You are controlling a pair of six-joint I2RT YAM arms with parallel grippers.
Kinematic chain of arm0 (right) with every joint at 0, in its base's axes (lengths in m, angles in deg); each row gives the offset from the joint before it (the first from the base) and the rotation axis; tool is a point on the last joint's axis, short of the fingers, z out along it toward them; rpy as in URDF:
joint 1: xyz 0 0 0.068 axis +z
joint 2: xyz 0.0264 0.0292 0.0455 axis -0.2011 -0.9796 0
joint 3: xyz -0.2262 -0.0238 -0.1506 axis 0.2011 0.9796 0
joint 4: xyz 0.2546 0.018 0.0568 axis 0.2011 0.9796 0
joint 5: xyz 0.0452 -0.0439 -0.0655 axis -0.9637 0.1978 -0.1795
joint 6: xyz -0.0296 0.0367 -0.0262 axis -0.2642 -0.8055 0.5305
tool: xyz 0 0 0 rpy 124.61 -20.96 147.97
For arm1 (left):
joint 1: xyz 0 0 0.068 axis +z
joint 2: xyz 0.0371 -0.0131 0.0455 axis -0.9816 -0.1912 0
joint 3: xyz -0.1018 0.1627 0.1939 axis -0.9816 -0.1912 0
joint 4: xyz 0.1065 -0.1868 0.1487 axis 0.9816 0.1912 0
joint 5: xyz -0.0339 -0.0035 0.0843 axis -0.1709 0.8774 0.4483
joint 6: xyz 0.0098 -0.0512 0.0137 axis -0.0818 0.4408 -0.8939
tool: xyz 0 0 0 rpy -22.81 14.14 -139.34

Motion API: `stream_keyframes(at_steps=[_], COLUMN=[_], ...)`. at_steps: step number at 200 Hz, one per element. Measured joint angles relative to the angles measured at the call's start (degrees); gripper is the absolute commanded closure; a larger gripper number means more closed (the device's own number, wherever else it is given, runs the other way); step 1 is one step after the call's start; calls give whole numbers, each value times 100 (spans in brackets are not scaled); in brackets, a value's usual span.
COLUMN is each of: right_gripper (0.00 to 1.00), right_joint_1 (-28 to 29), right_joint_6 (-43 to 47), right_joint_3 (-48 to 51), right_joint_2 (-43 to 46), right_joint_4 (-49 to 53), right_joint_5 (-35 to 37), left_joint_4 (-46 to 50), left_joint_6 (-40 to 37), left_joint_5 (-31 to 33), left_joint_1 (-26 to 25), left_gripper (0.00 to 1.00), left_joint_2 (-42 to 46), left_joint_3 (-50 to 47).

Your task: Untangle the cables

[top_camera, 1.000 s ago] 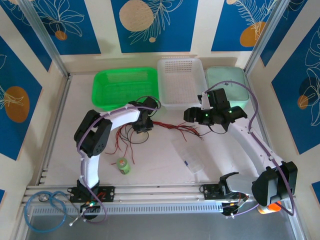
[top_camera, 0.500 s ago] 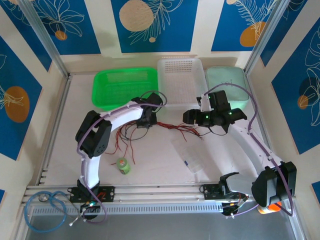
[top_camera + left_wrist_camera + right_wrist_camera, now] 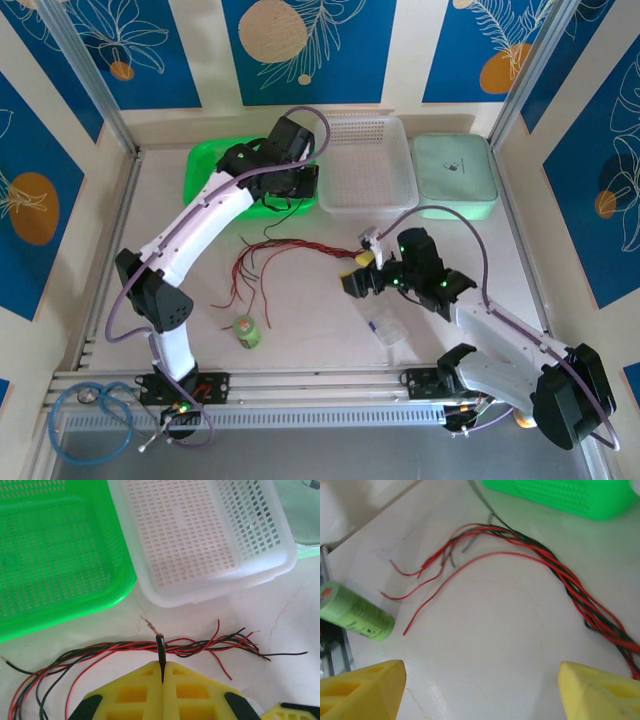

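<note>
Nearest the bases, a green can and a clear box are seen on the desk. R fingers are spread wide w/ nothing betw. them, just beside the cables. The red/black bundle is laid mid-desk, loose ends fanned twd the can. Farther back, L fingers are pinched on one black strand, above the green basket edge, w/ the white basket alongside.

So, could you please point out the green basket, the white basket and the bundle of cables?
green basket (image 3: 50,555), left wrist view, on its mesh floor.
white basket (image 3: 210,590), left wrist view, on its near rim.
cables (image 3: 192,649), left wrist view, on the twisted middle of the bundle.
</note>
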Motion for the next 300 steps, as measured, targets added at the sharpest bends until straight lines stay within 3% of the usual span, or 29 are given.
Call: stream_keyframes(at_steps=[41,86,127,152,187,219,239,259,280,300], right_gripper=[21,28,47,45,43,43,41,29,18,17], right_joint_1=[361,297,245,160,24,-229,-280,-275,-271,-282], right_joint_6=[826,717,546,105,-1805,-4192,-5504,-6645,-7582,-8288], right_joint_3=[-376,-1425,-2000,-2199,-2175,-2310,-2155,-1947,-1906,-1906], right_joint_2=[-1165,-2973,-3886,-3842,-2942,-2640,-2608,-2487,-2354,-2306], right_joint_4=[-1115,-1515,-1003,-155,1338,2492,2570,2472,2455,2435], right_joint_5=[96,450,1355,2015,2614,2249,1827,1565,1582,1729], left_joint_4=[321,538,682,730,730,728,715,697,640,551], left_joint_6=[-286,-448,-557,-595,-595,-619,-702,-750,-811,-872], left_joint_5=[-15,44,52,103,114,114,101,72,4,-61], left_joint_1=[11,92,256,339,365,380,391,400,435,487], left_gripper=[100,100,100,100,100,100,100,100,100,100], left_joint_2=[-11,0,142,258,389,409,409,420,468,544], left_joint_3=[568,907,914,916,916,914,890,826,695,577])
